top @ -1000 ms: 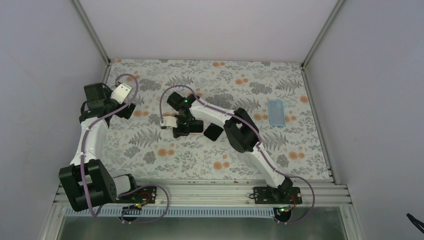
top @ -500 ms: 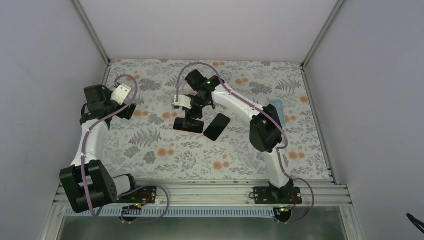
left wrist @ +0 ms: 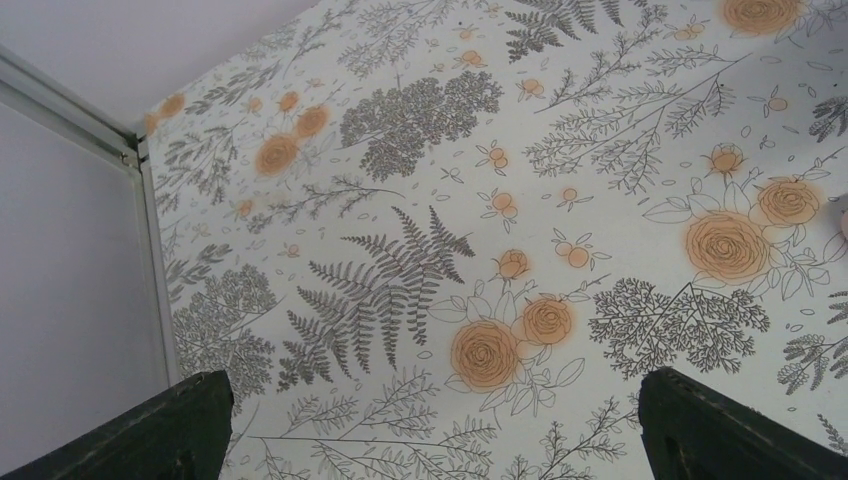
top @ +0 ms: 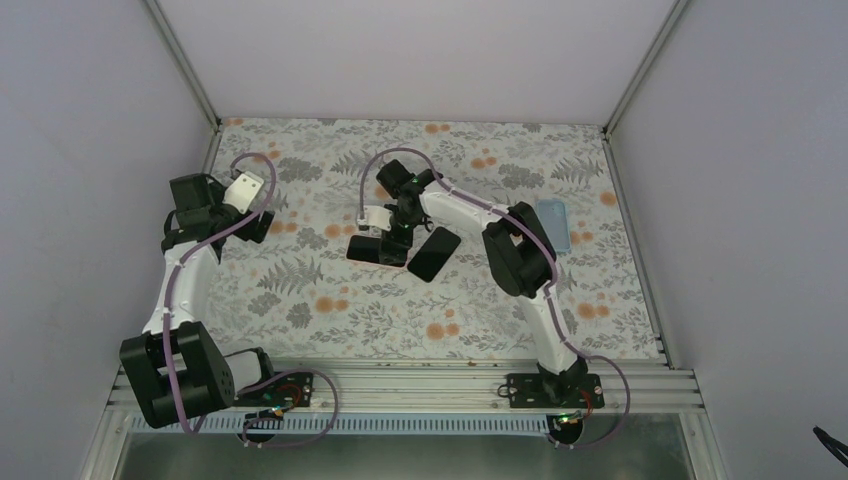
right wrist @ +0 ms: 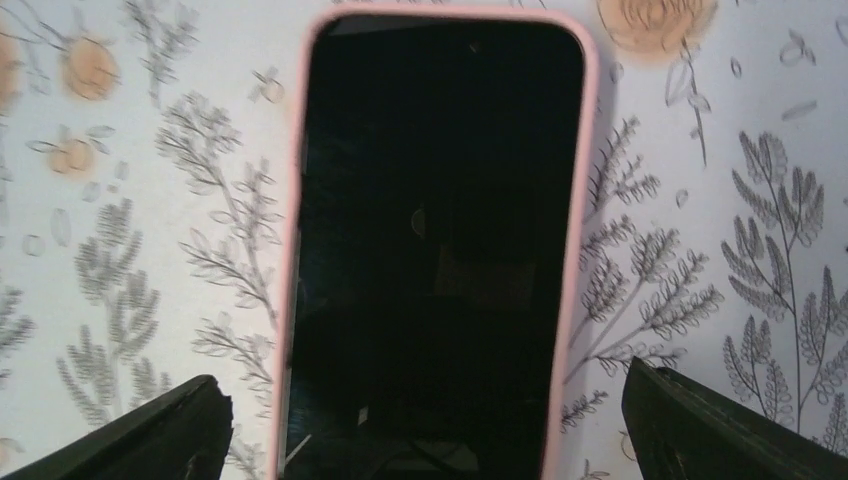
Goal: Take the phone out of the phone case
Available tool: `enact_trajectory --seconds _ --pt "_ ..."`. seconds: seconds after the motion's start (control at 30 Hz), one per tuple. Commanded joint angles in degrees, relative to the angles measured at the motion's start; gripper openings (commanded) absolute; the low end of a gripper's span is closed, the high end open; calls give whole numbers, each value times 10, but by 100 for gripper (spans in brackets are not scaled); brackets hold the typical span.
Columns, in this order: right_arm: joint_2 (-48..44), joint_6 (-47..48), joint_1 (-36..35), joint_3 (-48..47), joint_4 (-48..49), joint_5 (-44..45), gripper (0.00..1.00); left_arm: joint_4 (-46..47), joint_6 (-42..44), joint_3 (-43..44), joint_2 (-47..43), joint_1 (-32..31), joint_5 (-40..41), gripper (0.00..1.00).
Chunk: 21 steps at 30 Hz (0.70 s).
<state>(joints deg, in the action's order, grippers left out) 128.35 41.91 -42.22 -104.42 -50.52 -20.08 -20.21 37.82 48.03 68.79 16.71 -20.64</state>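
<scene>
A phone with a dark screen (right wrist: 435, 230) lies flat, screen up, in a pink case (right wrist: 578, 200). My right gripper (right wrist: 425, 425) is open, one finger on either side of the phone's near end and neither touching it. From above, this phone (top: 365, 250) shows as a dark slab mid-table under the right gripper (top: 392, 248). My left gripper (left wrist: 430, 420) is open over bare floral cloth, at the far left (top: 252, 222) in the top view.
A second dark phone-shaped slab (top: 433, 253) lies tilted just right of the cased phone. A light blue phone case (top: 553, 222) rests near the right wall. The floral cloth (top: 300, 300) is bounded by metal rails and white walls.
My right gripper has gone from shut to open, and its wrist has shifted a little toward the far side. The second dark slab now shows fully. The left arm has barely moved.
</scene>
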Motion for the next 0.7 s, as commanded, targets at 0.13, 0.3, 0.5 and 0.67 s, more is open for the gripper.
enact_trajectory --seconds 0.13,0.3,0.5,0.67 --pt "24 -1 20 14 25 24 100 0 -14 -9 -11 3 -13 100" --pt "30 0 21 9 -8 4 100 -7 -13 -6 -12 3 -15 100" --pt "39 -2 21 -5 -63 -34 100 -9 -7 -13 -13 3 -20 100" --pt "40 -21 19 4 -61 -27 100 -6 -10 -19 -12 4 -24 100"
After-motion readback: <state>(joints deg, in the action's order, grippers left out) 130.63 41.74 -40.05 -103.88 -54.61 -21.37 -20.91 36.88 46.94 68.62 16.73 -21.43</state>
